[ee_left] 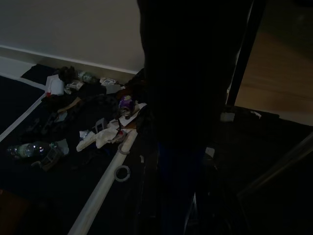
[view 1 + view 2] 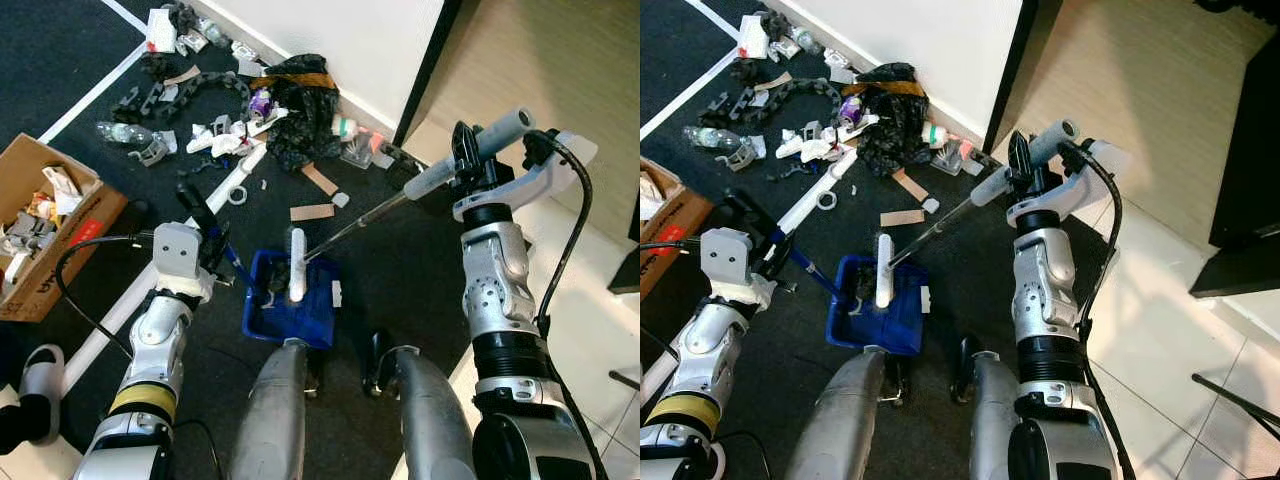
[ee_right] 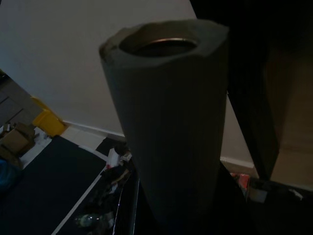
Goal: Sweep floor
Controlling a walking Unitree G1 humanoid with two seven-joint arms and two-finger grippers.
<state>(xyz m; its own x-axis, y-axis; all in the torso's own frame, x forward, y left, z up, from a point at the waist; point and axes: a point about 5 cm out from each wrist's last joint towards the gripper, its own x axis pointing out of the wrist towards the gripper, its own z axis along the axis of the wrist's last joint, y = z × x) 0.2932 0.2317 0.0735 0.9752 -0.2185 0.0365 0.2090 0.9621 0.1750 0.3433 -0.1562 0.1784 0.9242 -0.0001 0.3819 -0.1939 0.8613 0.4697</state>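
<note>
A blue dustpan (image 2: 312, 312) lies on the dark floor just ahead of my legs. The broom's white head (image 2: 296, 270) rests inside it, and its thin metal shaft slants up to the right to a grey foam grip (image 2: 500, 130). My right gripper (image 2: 466, 152) is shut around that grip, which looms large in the right wrist view (image 3: 171, 122). My left gripper (image 2: 200, 218) is at the left of the pan, shut on the pan's blue handle (image 2: 232, 264). A litter pile (image 2: 250, 100) of black plastic, wrappers, paper and bottles lies along the white wall beyond.
An open cardboard box (image 2: 70, 235) of rubbish stands at the left. Two cardboard strips (image 2: 312, 212) lie between the pile and the pan. White tape lines cross the floor. A slipper (image 2: 40, 375) lies near my left side. Pale tiles and a doorway are on the right.
</note>
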